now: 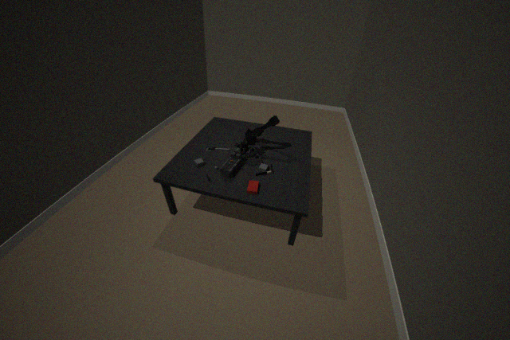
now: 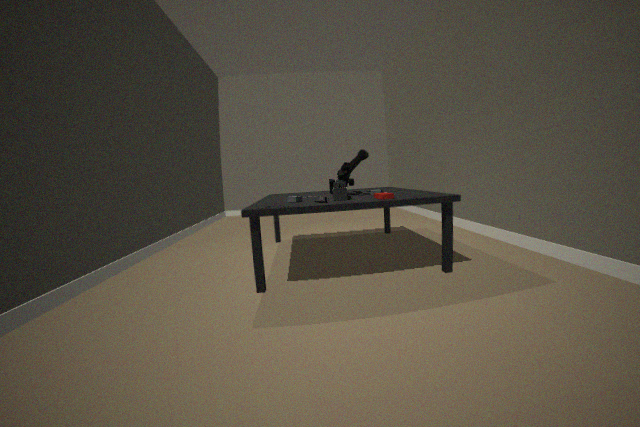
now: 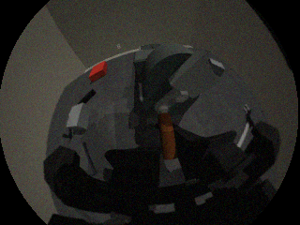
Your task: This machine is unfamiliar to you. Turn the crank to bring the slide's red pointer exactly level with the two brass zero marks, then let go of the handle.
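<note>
The machine (image 1: 233, 167) (image 2: 339, 193) is a dark grey block near the middle of the table. In the wrist view its grey-green body (image 3: 157, 77) stands beyond the crank. The crank's orange handle (image 3: 167, 136) shows at the centre of the wrist view, below a pale grey crank arm (image 3: 174, 99). My gripper (image 3: 162, 125) is shut on the orange handle; its dark fingers blend into shadow. The slide's red pointer and the two brass zero marks cannot be made out in any view.
A red box (image 1: 253, 186) (image 2: 384, 195) (image 3: 98, 71) lies near the table's front edge. Grey blocks lie on both sides of the machine, one (image 1: 198, 162) (image 3: 217, 66) and another (image 1: 263, 166) (image 3: 76, 116). Small dark and pale items lie around them on the dark table (image 1: 284, 194) (image 2: 413, 199).
</note>
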Motion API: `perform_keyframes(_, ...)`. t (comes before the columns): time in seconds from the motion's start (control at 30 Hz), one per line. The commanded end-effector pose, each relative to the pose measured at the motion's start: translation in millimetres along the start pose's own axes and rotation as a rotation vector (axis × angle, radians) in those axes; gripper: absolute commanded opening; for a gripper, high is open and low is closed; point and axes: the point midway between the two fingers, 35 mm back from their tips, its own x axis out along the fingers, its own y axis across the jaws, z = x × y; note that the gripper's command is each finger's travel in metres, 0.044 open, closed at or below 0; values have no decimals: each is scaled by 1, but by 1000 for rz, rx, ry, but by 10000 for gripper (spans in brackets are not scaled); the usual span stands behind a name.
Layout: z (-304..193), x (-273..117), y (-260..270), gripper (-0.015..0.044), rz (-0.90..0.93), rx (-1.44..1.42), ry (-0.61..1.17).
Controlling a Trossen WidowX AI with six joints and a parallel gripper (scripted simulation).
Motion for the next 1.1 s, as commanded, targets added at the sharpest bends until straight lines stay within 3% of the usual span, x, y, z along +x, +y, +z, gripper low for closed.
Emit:
perform_keyframes(0.0,4,-4,8,0,15,-6,-3)
perform_keyframes(1.07,29,-30,9,0,14,-8,-3)
